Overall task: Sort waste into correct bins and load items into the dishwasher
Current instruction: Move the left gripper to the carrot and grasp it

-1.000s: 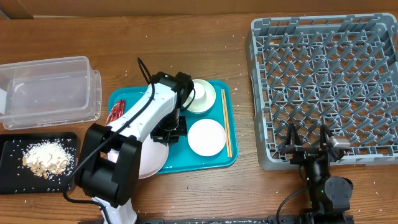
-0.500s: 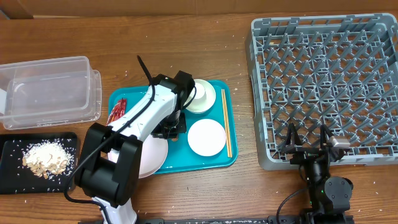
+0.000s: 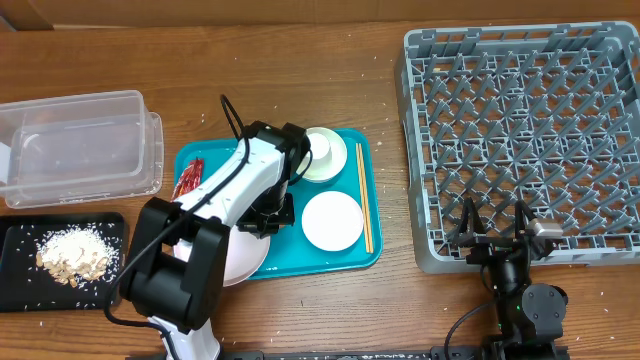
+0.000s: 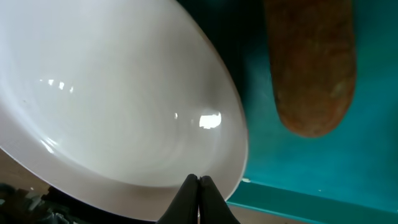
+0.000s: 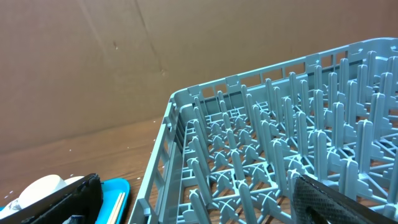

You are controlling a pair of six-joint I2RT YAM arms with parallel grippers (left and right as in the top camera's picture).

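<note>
Surface: a brown wooden table [image 3: 300,60], grain running left to right, flecked with pale crumbs; behind it, in the right wrist view, a plain brown cardboard wall [image 5: 93,62].

Layout: the clear tub [image 3: 150,150] sits at the back left; the black tray [image 3: 20,280] lies in front of it and carries a heap of food scraps [image 3: 72,252]; the teal tray [image 3: 340,262] is in the middle; the dish rack [image 3: 520,130] stands at the right, square to the table's edge.

My left claw [image 4: 198,180] is pressed together, tips meeting with nothing between them, at the rim of the large plate [image 4: 112,93]; whether it touches the rim I cannot tell.

The sausage lies on the teal floor just beside that plate; its long axis runs top to bottom in the left wrist view, rounded end pointing down the frame, the other end cut off; from overhead my arm hides it.

The chopsticks [image 3: 364,198] lie side by side along the tray's right edge, long axis front to back, just beside the small plate [image 3: 332,220]; the red wrapper [image 3: 188,180] lies slanted at the tray's left edge; the bowl [image 3: 318,165] is at the tray's back.

My right claw [image 3: 492,218] is spread wide and empty at the rack's near edge.
</note>
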